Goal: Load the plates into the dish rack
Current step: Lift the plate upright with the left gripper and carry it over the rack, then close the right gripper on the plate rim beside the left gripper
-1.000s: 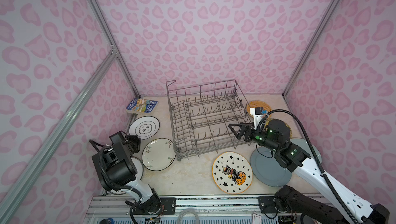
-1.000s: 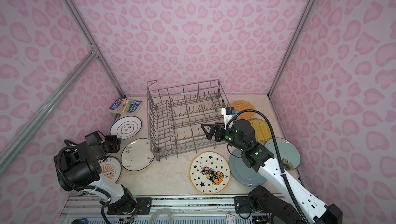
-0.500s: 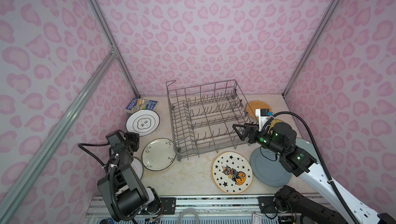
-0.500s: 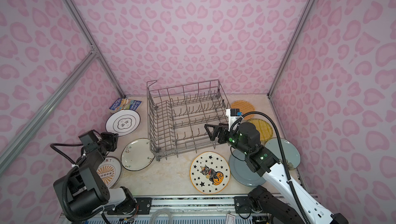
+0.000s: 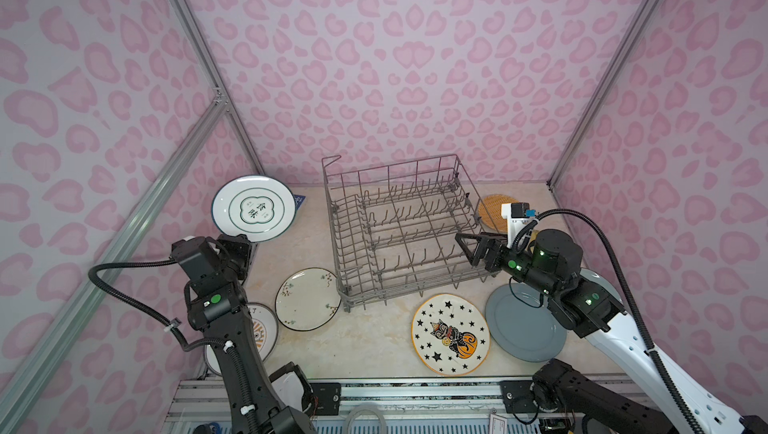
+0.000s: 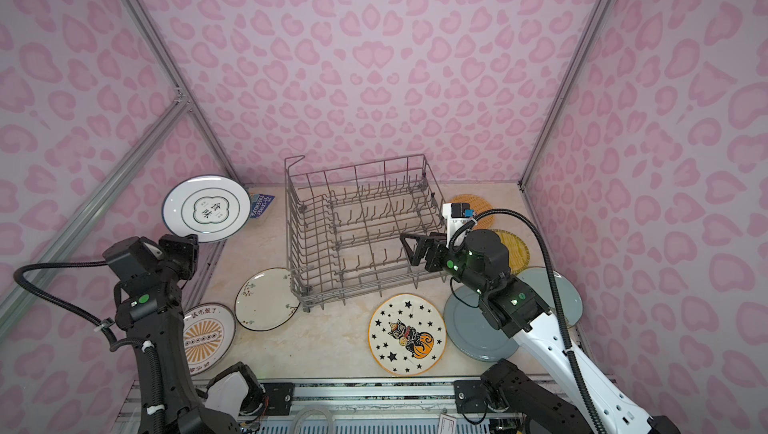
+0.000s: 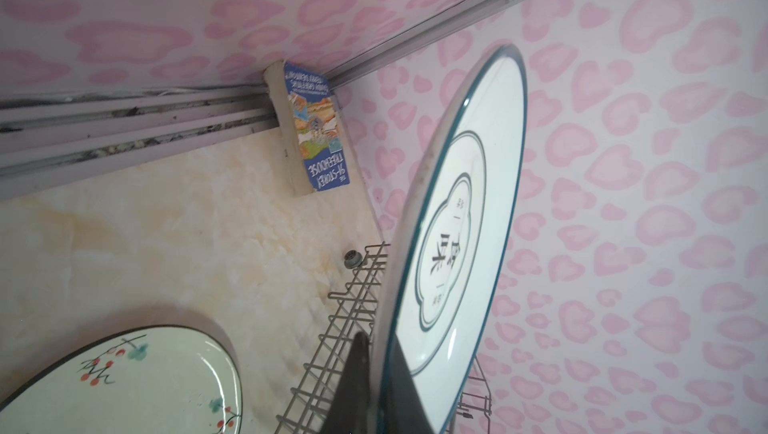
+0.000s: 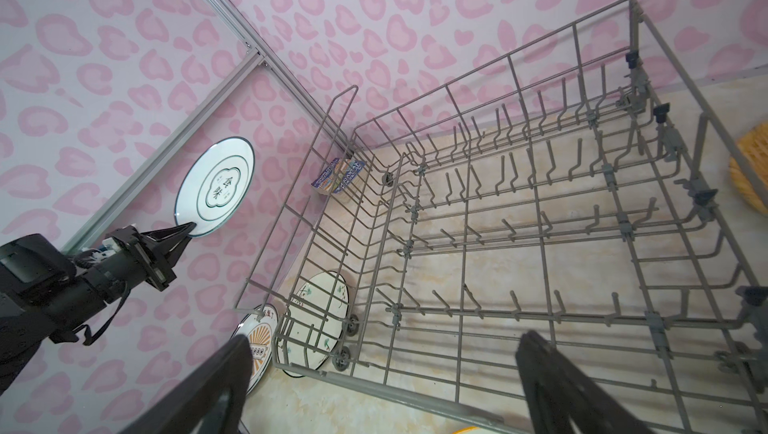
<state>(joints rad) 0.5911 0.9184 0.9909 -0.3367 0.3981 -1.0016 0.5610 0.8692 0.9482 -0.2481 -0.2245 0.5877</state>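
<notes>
The enclosure has pink-patterned walls on three sides and a cream marble-look tabletop below. We find the dish rack standing upright at the centre back of the tabletop, tines pointing up.

The left end effector is clamped tight on the lower rim of a black-rimmed white plate. The plate is held clear of the tabletop, left of the rack near the back left corner, tilted so that its face with the quatrefoil emblem shows in both top views. A blue paperback sits in the corner behind it.

The right end effector has its jaws spread wide with nothing between them, and hovers at the rack's right side, near its front corner.

Seven plates lie flat on the tabletop outside the rack. We note:
- a pale floral plate just beside the rack's near left corner;
- a second black-rimmed plate with an orange sunburst at the near left, partly hidden by the left arm;
- the cat-and-pumpkin plate in front of the rack;
- the grey-blue plate just right of it;
- a pale blue-green plate and a yellow woven-look plate, both partly hidden by the right arm;
- an orange woven-look plate beside the rack's back right corner.
</notes>
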